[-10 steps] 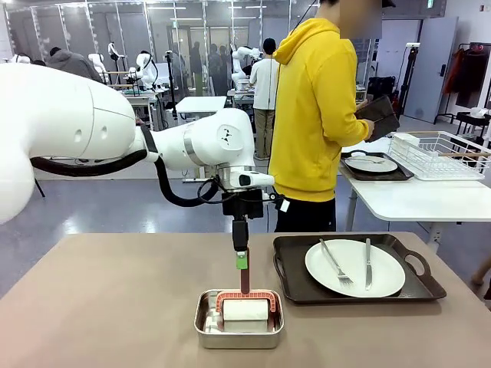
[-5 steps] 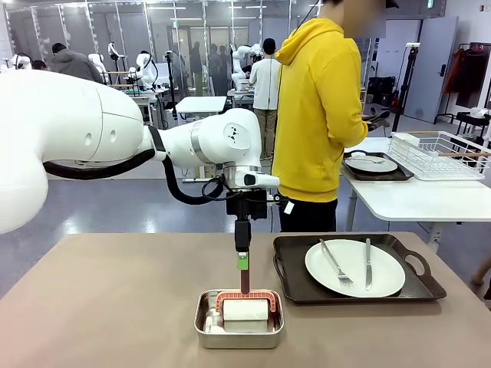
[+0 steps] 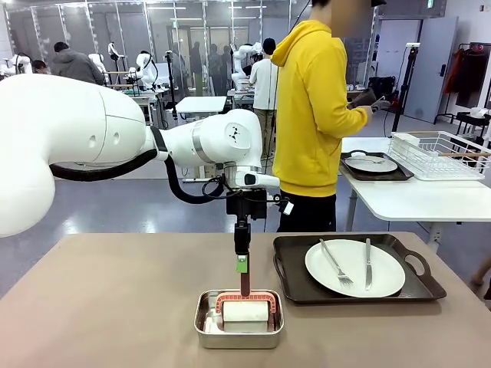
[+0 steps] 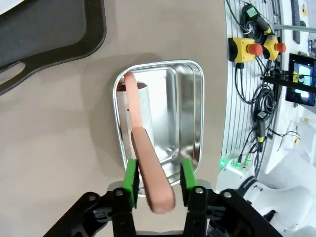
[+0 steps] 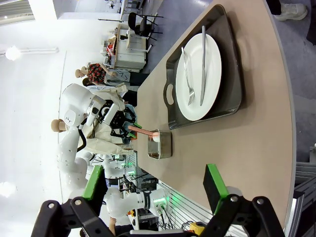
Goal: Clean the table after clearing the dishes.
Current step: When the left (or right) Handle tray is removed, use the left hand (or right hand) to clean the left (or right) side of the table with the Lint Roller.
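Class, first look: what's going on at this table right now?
The robot's left gripper grips the salmon handle of a cleaning roller sitting in a steel pan on the brown table. The right gripper is open, holding nothing. One tray with a plate, fork and knife is on the table. A second tray sits on the white side table, where a person in a yellow hoodie stands. Wiping has not begun.

Bright even light, soft table [image 3: 115, 307] shadows
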You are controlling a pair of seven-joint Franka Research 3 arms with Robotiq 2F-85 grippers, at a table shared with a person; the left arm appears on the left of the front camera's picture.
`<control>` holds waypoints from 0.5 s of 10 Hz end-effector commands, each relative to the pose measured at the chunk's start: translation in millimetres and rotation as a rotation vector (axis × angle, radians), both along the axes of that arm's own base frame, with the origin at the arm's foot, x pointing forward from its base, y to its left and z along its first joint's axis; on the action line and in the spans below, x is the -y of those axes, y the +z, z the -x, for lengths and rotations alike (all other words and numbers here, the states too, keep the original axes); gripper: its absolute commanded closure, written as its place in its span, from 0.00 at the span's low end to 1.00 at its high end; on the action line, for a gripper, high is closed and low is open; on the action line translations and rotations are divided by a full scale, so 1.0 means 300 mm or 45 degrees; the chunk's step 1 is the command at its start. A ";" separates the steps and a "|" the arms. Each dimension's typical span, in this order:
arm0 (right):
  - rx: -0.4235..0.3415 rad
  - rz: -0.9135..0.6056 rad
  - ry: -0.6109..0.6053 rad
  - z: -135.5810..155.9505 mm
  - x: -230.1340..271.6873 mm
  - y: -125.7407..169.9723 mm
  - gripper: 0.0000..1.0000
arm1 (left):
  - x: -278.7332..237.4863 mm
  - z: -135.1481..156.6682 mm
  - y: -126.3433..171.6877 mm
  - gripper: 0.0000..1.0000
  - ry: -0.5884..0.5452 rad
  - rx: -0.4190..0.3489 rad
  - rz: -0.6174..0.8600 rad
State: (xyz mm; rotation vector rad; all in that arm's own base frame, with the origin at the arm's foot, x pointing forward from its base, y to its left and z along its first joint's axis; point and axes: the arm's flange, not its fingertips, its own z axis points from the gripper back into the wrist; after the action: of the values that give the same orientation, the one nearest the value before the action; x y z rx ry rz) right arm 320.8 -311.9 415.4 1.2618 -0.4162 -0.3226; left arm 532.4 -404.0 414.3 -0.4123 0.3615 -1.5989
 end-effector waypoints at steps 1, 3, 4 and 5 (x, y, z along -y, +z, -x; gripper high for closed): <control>0.009 0.000 0.001 0.005 -0.002 0.009 0.00 | 0.012 -0.005 -0.006 0.74 -0.047 -0.032 0.012; 0.009 0.000 0.001 0.005 -0.002 0.009 0.00 | 0.023 -0.006 -0.022 0.93 -0.056 -0.032 0.010; 0.009 0.000 0.001 0.005 -0.002 0.009 0.00 | 0.020 -0.004 -0.017 1.00 -0.053 -0.021 0.012; 0.009 0.000 0.001 0.005 -0.002 0.009 0.00 | 0.012 0.003 -0.005 1.00 -0.042 -0.015 0.006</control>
State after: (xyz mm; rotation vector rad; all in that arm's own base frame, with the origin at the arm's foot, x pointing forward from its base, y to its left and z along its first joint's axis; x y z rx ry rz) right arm 320.8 -311.9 415.4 1.2618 -0.4163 -0.3226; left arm 531.7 -409.3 403.5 -0.4274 0.3751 -1.6189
